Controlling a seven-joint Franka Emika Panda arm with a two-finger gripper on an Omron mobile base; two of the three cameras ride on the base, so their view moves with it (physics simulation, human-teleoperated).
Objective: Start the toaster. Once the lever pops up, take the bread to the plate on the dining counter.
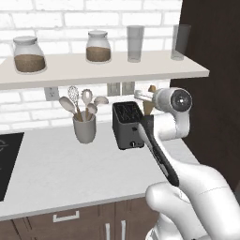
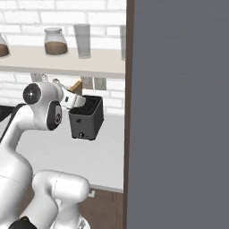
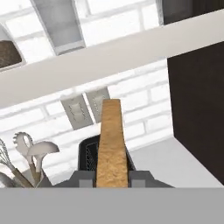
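Bread (image 3: 109,144) stands upright, edge-on, gripped between the hand's (image 3: 111,178) fingers just above the toaster (image 1: 127,125), long axis vertical, lifted clear of the slots, plate nowhere visible.

You see a dark grey toaster (image 1: 127,125) on a light grey worktop (image 1: 61,173), golden-brown crust on the bread (image 3: 110,144), white brick wall (image 1: 47,14) behind, and brown-filled jars (image 1: 29,55) on the far shelf.
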